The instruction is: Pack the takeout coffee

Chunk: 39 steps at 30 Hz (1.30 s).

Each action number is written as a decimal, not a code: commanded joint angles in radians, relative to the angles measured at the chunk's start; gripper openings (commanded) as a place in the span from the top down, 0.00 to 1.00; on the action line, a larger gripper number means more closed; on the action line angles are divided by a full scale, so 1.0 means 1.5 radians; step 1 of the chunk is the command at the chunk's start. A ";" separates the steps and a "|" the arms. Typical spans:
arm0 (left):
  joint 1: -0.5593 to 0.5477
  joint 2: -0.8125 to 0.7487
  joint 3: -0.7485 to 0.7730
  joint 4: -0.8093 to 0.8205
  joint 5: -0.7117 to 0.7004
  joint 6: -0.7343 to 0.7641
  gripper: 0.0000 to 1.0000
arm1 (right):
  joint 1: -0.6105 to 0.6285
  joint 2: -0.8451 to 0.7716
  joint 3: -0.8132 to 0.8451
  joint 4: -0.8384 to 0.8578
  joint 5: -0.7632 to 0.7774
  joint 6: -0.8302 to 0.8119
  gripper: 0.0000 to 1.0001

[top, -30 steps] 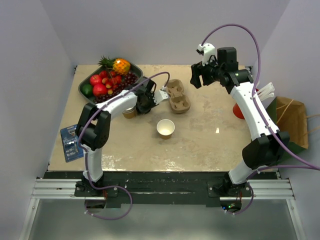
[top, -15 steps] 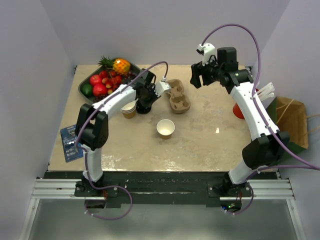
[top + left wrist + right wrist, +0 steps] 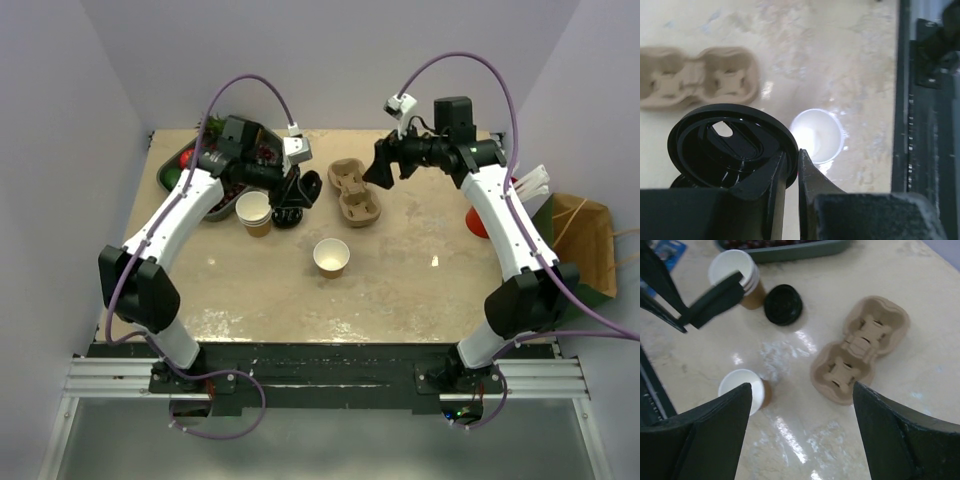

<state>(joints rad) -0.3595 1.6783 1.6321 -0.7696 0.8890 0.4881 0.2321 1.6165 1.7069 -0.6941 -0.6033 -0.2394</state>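
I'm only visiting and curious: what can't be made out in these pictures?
Right wrist view: the fruit tray is cut off by the top edge.
Top view: the red cup is mostly behind the right arm.
Top view: the brown bag lies beyond the table; its underside does not show.
Left wrist view: the black lid in the left gripper covers what lies under it.

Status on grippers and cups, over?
Left gripper shut on round black plastic lid. Right gripper open, empty. Kraft paper cups unlidded. Second black lid on table.
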 commanded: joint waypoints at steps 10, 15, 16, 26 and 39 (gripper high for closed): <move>-0.011 0.075 0.052 -0.363 0.183 0.316 0.94 | 0.068 0.006 0.020 -0.212 -0.234 -0.500 0.03; -0.026 0.038 0.037 -0.364 0.145 0.343 0.93 | 0.121 -0.001 0.002 -0.257 -0.188 -0.680 0.22; -0.026 0.038 0.039 -0.364 0.146 0.336 0.93 | 0.128 -0.012 -0.016 -0.245 -0.180 -0.718 0.25; -0.032 0.030 0.022 -0.363 0.147 0.313 0.92 | 0.213 -0.042 -0.074 -0.124 -0.127 -0.856 0.45; -0.033 0.030 0.015 -0.364 0.148 0.312 0.91 | 0.277 -0.040 -0.089 -0.151 -0.075 -0.980 0.57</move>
<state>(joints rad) -0.4026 1.7622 1.6535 -1.3075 1.0870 0.9356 0.6373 1.5795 1.5703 -0.9035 -0.7475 -1.6180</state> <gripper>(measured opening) 0.170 0.447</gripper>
